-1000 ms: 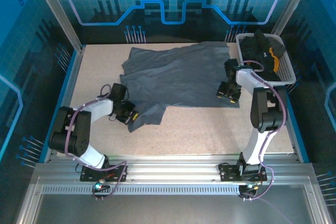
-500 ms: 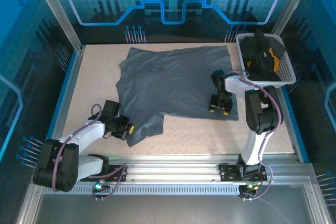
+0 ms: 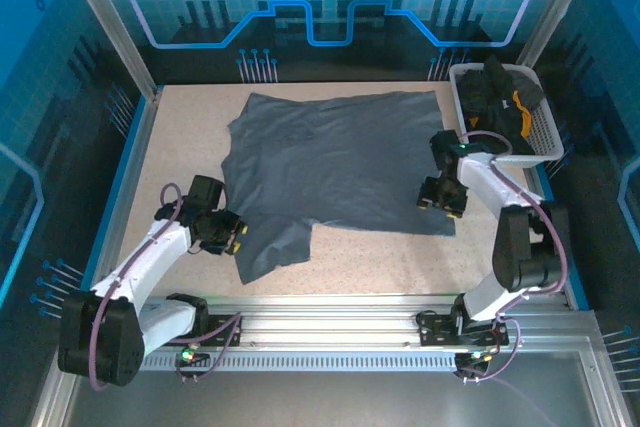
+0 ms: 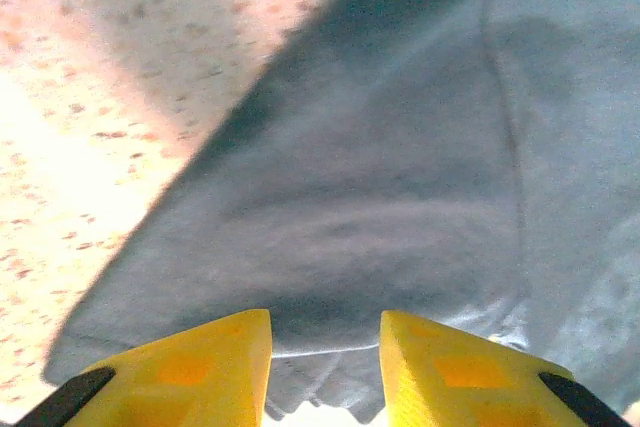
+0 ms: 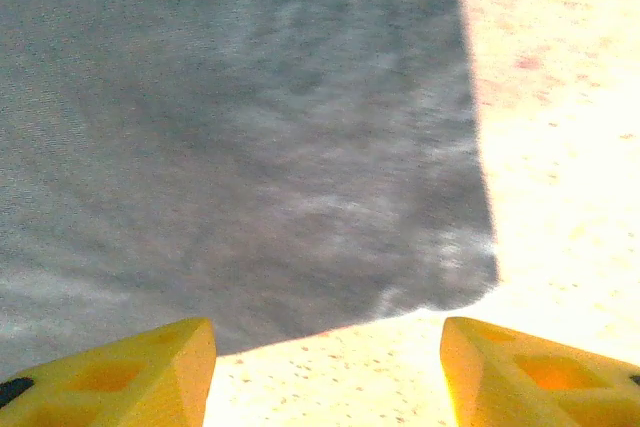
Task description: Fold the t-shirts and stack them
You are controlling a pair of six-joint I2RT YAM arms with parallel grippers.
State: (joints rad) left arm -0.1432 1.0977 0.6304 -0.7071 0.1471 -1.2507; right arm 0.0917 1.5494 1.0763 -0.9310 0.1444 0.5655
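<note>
A slate-grey t-shirt (image 3: 340, 157) lies spread flat on the table, with one sleeve (image 3: 272, 242) pointing toward the near left. My left gripper (image 3: 238, 237) sits at that sleeve's left edge. In the left wrist view its yellow fingers (image 4: 200, 362) stand apart, with the sleeve hem (image 4: 330, 357) lying loose between them. My right gripper (image 3: 440, 205) hovers at the shirt's near right corner, open. In the right wrist view that corner (image 5: 440, 267) lies just ahead of the wide gap, with bare table between the fingers. Black t-shirts (image 3: 490, 92), one with an orange patch (image 3: 518, 107), are heaped in the basket.
The white mesh basket (image 3: 540, 155) stands at the far right corner, close behind my right arm. Speckled beige tabletop (image 3: 400, 257) shows in front of the shirt. Blue walls and metal frame posts ring the table.
The grey shirt stayed spread flat as both grippers drew it toward the near edge. The left jaws have opened and let go of the sleeve. The right gripper shifted toward the near edge.
</note>
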